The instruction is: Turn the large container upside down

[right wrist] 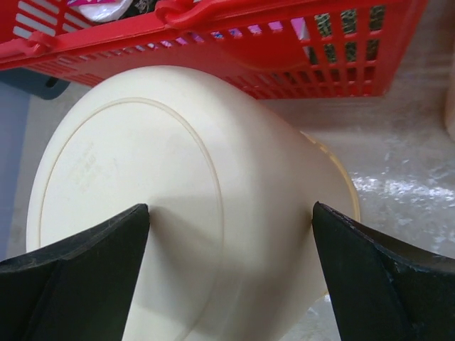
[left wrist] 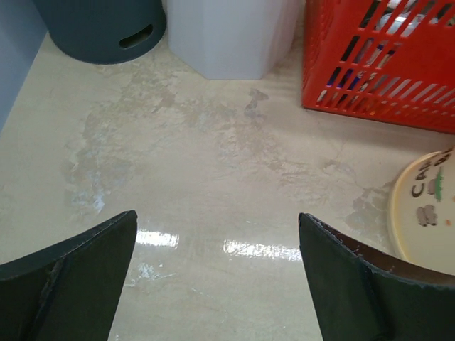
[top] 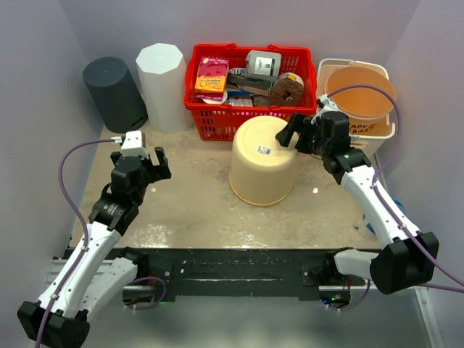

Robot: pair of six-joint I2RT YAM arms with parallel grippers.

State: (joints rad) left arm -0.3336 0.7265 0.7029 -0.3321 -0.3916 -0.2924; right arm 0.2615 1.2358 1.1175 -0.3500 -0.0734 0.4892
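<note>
Large container (top: 262,161) — one, cream-coloured, at the centre of the top view, mouth down on the table (top: 196,217), flat base up with a small label stuck on it, just below the red basket (top: 250,109). Two grippers in sight. Right gripper (top: 296,135) at the upper right edge of the container's base, a little right of frame centre; jaws spread wide and gripping nothing. In the right wrist view, one dark finger at each lower corner and the pale base filling the space between and beyond them; touching the wall or just clear of it — cannot tell. Left gripper (top: 150,163) at left centre of the top view, well apart from the container, jaws likewise wide apart and empty, only bare stained table between them in the left wrist view. Along the top of the frame, four more things, one of each: dark grey cylinder (top: 114,93) at upper left, white faceted bin (top: 163,85) just beside it, the red basket at top centre with several packets and boxes inside, and white bucket (top: 377,134) at upper right with an orange bowl (top: 360,90) sitting in its mouth.
</note>
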